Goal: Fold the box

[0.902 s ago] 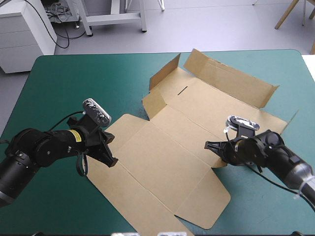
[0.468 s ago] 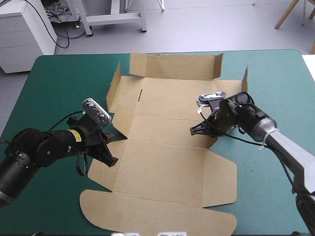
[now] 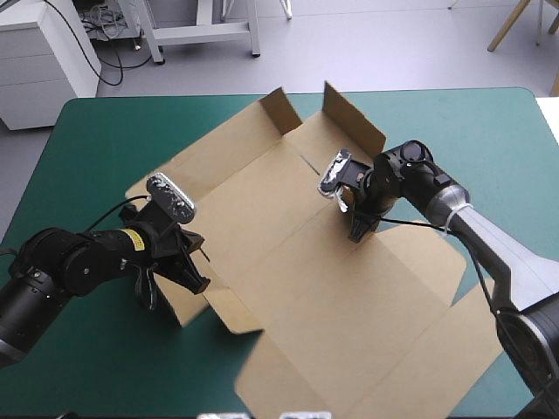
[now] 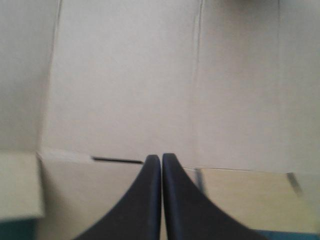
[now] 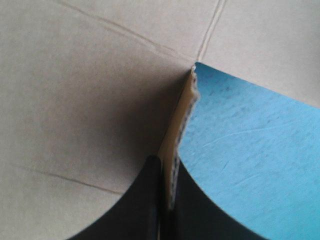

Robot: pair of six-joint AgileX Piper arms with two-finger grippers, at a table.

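Box (image 3: 349, 297) edge pinched in right claw (image 5: 165, 162); left claw (image 4: 161, 156) pressed together over it; box's near corner cut off.

You have a plain brown box (image 3: 349, 297) in front of you, unprinted, marked only by faint crease lines and two thin dark slots (image 4: 117, 160). Its cut edge (image 5: 184, 125) shows lighter, a pale tan with a fine corrugated grain. Under it you see the teal-green cover (image 3: 96, 148) of the table, even in colour and without pattern. The left gripper (image 4: 161, 157) and the right gripper (image 5: 166, 161) both have solid black fingers. On the black left arm you can pick out a small yellow label (image 3: 133, 237). The right arm turns from black to grey past a white band (image 3: 452, 218).
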